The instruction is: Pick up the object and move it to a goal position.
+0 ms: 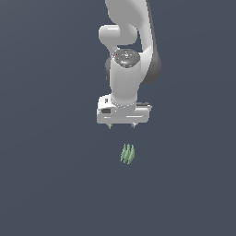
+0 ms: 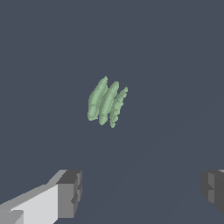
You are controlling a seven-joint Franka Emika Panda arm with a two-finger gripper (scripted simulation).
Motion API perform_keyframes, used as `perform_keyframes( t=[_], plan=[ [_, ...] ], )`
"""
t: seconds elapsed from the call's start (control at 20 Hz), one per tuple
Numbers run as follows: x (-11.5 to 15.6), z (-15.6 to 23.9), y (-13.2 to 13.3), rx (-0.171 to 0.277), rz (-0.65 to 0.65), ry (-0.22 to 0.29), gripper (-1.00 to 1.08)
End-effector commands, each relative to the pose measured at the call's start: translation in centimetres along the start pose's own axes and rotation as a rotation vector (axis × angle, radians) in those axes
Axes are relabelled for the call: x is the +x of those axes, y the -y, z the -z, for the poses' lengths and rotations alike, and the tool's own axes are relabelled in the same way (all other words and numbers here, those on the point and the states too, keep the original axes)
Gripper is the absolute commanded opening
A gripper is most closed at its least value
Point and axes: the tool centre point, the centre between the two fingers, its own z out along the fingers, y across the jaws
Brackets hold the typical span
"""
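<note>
Object (image 1: 127,154), the small pale green bunch of pointed lobes, sits alone on the dark surface; no table edge or corner shows in either view, so I can only place it by the arm: just ahead of the gripper (image 1: 122,126), well apart from its fingers (image 2: 69,194). The jaws stand wide open, far wider than the cluster, and hold nothing. From where I stand, the step in hand looks like the approach. To do it well, I'd bring the hand over the cluster so it lies midway between the pads, turn the wrist so the jaws close across the lobes' narrow side, then descend straight. No goal marker is visible.
</note>
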Motion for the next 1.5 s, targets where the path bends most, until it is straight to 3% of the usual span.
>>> perform_keyframes(
  t=[0.0,0.75,1.45],
  plan=[
    [0.0,0.0,0.0,0.0,0.0,0.0,1.0],
    [0.7,0.3,2.0,-0.008,0.051,-0.008,1.0],
    [3.9,-3.4,2.5,0.005,-0.142,0.015,1.0]
  ],
)
